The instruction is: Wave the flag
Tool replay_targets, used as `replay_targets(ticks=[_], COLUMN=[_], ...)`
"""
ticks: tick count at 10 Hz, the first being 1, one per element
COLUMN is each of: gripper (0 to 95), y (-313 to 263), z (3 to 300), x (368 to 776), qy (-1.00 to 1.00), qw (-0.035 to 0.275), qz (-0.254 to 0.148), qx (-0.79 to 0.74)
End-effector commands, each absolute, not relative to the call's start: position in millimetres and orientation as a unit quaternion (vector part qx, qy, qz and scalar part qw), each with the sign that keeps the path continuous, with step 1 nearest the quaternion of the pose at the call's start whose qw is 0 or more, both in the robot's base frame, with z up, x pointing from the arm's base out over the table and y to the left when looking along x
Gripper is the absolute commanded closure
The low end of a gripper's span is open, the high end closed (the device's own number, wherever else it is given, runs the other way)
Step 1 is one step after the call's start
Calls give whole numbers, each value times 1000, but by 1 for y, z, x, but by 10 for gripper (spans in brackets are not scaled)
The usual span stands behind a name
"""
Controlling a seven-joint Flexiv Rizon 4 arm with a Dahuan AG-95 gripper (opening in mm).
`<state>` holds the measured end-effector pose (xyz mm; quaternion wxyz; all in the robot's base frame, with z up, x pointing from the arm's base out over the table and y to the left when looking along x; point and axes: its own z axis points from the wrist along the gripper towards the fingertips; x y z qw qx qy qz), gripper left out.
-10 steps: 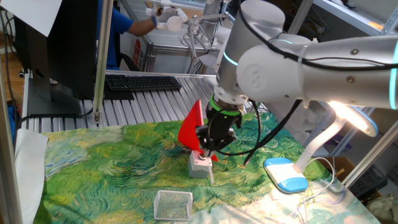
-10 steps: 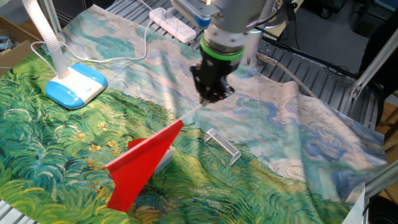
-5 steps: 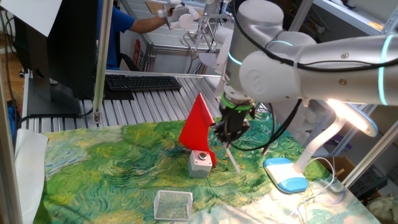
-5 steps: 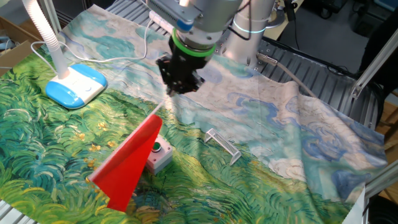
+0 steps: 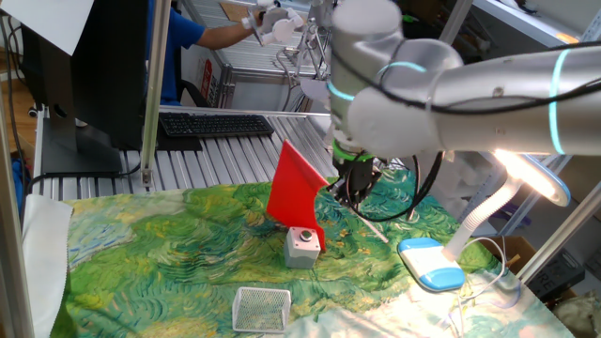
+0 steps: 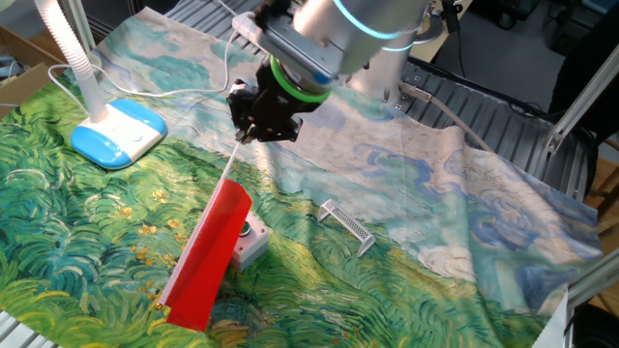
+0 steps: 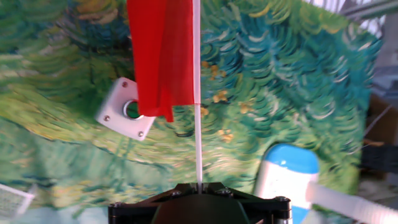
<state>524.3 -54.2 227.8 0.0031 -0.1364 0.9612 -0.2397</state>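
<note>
The gripper [image 6: 253, 124] is clamped partway along the stick; the flag [image 6: 206, 256] looks light, its cloth limp, its stick thin and bendy.

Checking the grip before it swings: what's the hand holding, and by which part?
The hand holds the flag by the bare part of its stick, away from the red cloth.

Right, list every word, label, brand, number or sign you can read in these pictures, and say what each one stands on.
No text can be read in any view.
Red and white sign behind the metal frame: print too blurred to read.
Black computer keyboard: key legends too small to read.
Small bright red cloth flag on its thin pale stick: plain, no print.
Grey box with green button: no label visible.
</note>
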Motion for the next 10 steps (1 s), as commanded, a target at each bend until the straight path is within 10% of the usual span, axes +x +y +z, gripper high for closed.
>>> replay_targets(ticks=[1,4,10], gripper=[950,950,950], y=[-46,-35,-35], z=[221,216,215], x=[522,515,515], qy=[996,965,953], qw=[-20,-45,-56], qz=[31,174,208], qx=[84,190,211])
